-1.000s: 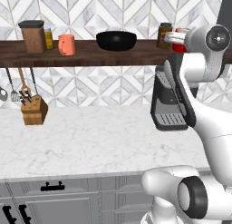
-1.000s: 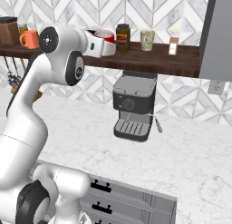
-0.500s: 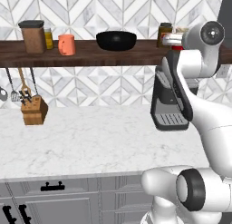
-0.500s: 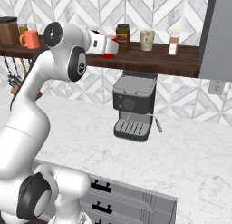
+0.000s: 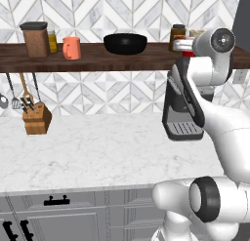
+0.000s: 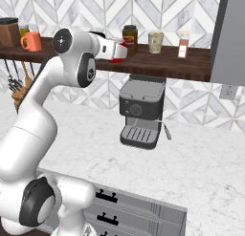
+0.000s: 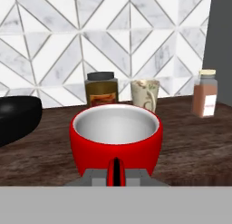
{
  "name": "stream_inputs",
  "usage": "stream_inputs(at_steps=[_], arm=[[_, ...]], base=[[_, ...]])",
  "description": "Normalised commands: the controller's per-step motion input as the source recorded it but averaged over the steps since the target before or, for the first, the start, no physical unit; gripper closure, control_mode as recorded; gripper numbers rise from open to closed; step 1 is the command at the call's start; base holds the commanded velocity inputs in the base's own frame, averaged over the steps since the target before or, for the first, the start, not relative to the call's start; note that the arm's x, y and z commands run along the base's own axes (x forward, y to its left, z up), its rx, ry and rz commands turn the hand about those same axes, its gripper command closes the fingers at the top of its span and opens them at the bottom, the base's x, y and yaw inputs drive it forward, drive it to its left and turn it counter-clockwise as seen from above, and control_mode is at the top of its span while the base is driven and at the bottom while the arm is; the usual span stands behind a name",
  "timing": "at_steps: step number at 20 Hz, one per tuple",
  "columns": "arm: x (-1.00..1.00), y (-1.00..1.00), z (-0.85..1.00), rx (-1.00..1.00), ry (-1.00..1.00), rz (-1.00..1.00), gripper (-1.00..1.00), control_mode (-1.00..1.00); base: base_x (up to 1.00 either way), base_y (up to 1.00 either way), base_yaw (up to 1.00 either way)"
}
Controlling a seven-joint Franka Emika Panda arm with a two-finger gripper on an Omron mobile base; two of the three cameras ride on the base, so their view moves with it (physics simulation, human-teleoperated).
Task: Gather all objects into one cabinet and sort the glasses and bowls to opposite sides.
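The black bowl [image 5: 125, 43] sits near the middle of the dark wooden shelf [image 5: 97, 59], about midway between its front and back edges, and its hollow cannot be seen into from the base views; in the hand view its glossy side shows at the left [image 7: 18, 119]. The salmon-orange cup [image 5: 72, 48] stands upright further toward the shelf's left end, well apart from the bowl, just beside a brown canister [image 5: 35, 39] with a dark lid and a small yellow jar [image 5: 52, 41] behind it. The grey cabinet [image 6: 228, 37] hangs at the shelf's right end. The gripper [image 7: 116, 175] is clamped on the handle of a red mug [image 7: 116, 139] with a white inside, held upright above the shelf's front edge; the mug is empty. Beyond it along the shelf's back edge stand a brown jar [image 7: 102, 89] with a dark lid and an orange label whose writing is too blurred to read, a cream patterned cup [image 7: 145, 94] just beside it, and toward the right end a spice shaker [image 7: 205, 99] with a pale cap and a white label, also unreadable. Below the shelf a dark coffee machine [image 6: 141, 111] stands at the back edge of the marble counter [image 5: 97, 152], and a wooden knife block [image 5: 37, 119] stands at the left with utensils [image 5: 19, 96] hanging above it.
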Motion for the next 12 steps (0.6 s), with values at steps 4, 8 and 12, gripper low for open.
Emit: stream_inputs(at_steps=[4,8,12], arm=[[0.55,-0.01,0.00,0.00,0.00,0.00,1.00,-1.00],[0.33,0.00,-0.06,0.00,0.00,0.00,1.00,-1.00],[0.24,0.00,-0.27,0.00,0.00,0.00,1.00,-1.00]], base=[[0.00,0.00,0.00],[0.00,0.00,0.00],[0.00,0.00,0.00]])
